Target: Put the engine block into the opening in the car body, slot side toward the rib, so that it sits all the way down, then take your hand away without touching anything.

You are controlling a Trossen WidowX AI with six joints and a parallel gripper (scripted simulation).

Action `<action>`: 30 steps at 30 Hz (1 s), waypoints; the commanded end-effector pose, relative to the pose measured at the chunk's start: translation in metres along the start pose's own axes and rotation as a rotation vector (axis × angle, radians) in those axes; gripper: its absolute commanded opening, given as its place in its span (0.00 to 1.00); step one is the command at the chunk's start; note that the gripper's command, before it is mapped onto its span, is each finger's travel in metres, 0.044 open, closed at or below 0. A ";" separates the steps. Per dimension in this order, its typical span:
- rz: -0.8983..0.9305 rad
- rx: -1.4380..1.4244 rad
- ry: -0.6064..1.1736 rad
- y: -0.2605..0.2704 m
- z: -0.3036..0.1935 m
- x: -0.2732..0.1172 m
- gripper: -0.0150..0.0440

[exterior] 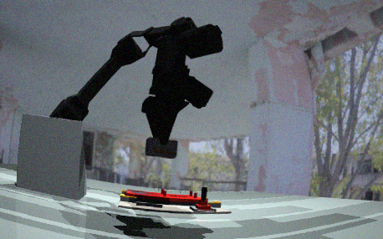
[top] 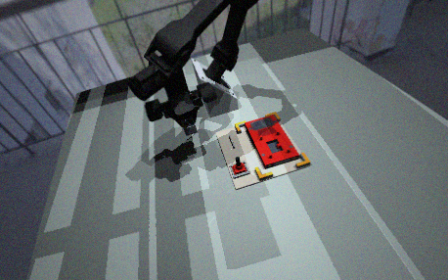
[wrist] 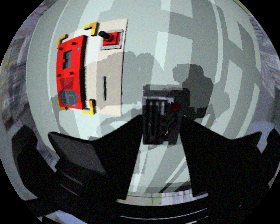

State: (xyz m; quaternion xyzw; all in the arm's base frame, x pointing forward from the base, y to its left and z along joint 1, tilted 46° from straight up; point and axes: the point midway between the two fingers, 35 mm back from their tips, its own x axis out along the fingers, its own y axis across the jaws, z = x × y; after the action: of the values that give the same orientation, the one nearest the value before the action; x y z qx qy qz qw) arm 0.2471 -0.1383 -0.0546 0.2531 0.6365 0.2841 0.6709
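My gripper [top: 188, 124] [exterior: 161, 141] [wrist: 161, 119] is shut on the dark engine block [exterior: 158, 151] [wrist: 161, 102] and holds it well above the table, beside the base board. In the wrist view the block shows parallel grooves on its left part and a small dark red spot on its right. The red car body [top: 260, 142] [exterior: 146, 195] [wrist: 76, 57] lies on the board, with a dark opening [top: 273, 145] [wrist: 67, 59] in it. I cannot make out the rib, or which side of the block has the slot.
The pale base board [top: 242, 183] [wrist: 113, 102] has yellow corner brackets [top: 263, 173] [wrist: 90, 29] around the body. A red piece with an upright black peg [top: 238, 160] [exterior: 204, 193] stands on the board near one corner. A thin dark slit [wrist: 104, 87] lies beside the body.
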 end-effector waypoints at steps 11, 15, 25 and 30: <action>-0.030 0.013 -0.007 0.028 0.028 0.005 0.25; -0.033 0.010 -0.004 0.036 0.034 0.007 0.25; -0.042 0.023 -0.006 0.057 0.051 0.014 0.25; -0.045 0.032 -0.009 0.069 0.059 0.018 0.25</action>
State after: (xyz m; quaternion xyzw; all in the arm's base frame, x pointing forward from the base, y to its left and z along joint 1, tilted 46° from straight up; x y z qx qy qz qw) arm 0.2975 -0.0824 -0.0212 0.2484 0.6455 0.2619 0.6731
